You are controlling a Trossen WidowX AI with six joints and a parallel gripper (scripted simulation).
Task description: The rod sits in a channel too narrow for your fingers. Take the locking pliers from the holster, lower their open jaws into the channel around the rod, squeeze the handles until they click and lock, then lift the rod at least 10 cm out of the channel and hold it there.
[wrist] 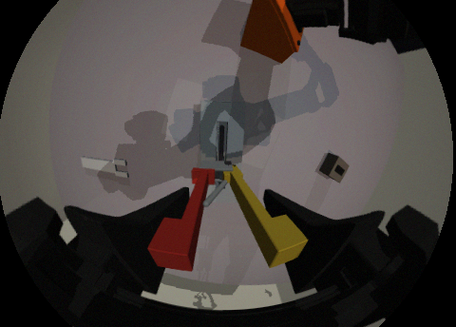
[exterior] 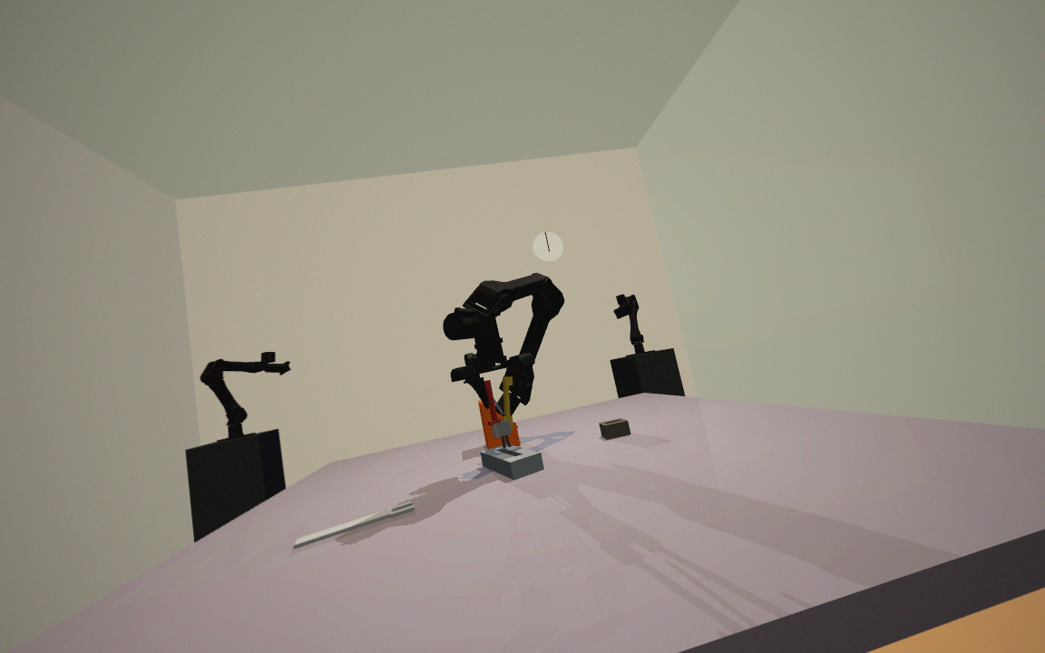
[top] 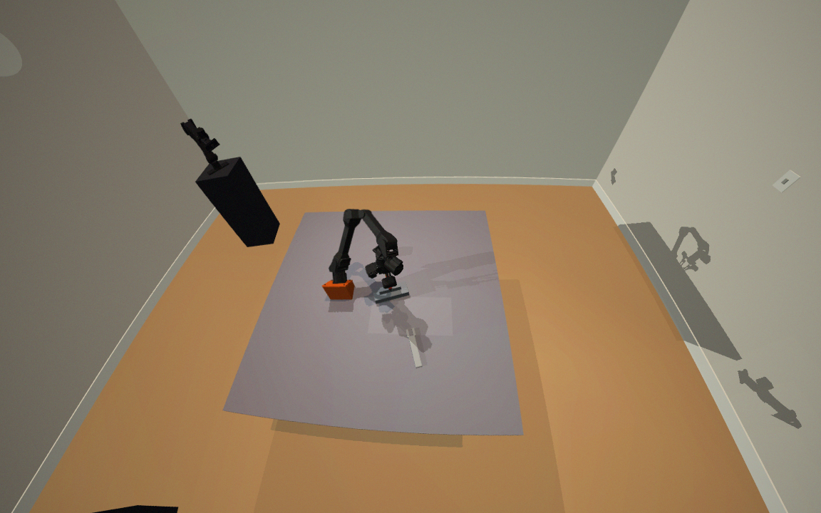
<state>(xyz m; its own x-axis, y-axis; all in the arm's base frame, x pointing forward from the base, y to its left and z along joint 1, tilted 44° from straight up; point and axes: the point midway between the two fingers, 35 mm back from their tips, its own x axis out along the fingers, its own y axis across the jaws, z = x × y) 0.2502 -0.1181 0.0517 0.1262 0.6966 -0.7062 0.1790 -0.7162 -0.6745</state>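
In the wrist view, the lavender table (top: 273, 382) (exterior: 510, 584) (wrist: 95, 56) backs everything. The black arm (top: 376, 228) (exterior: 542, 316) (wrist: 313, 4) arches up and over, so its gripper (top: 389, 282) (exterior: 504, 404) (wrist: 227, 193) points downward and the pliers can probably go in near upright. Its 2 fingers stand fairly wide, 1 outside each handle, holding the locking pliers (top: 390, 288) (exterior: 502, 427) (wrist: 216, 165). That spread presumably keeps the handles apart and the tool unlocked until the squeeze.

The grey block (top: 394, 297) (exterior: 514, 466) (wrist: 209, 142), at the centre of the wrist frame, lies below the pliers; in the exterior view their tips are at its slot, though how deep I cannot tell. The rod (wrist: 221, 142) appears to be the dark strip in that slot, not yet lifted. The slot walls leave little sideways room, so alignment matters before squeezing.

Around it, the orange base (top: 338, 291) (exterior: 487, 422) (wrist: 266, 28) sits upper right in the wrist frame, near the block. The pale forked bar (top: 416, 357) (exterior: 347, 529) (wrist: 97, 163), at left, and the small brown holster (exterior: 615, 430) (wrist: 332, 167), at right, both lie apart from it; neither seems to obstruct a straight lift.
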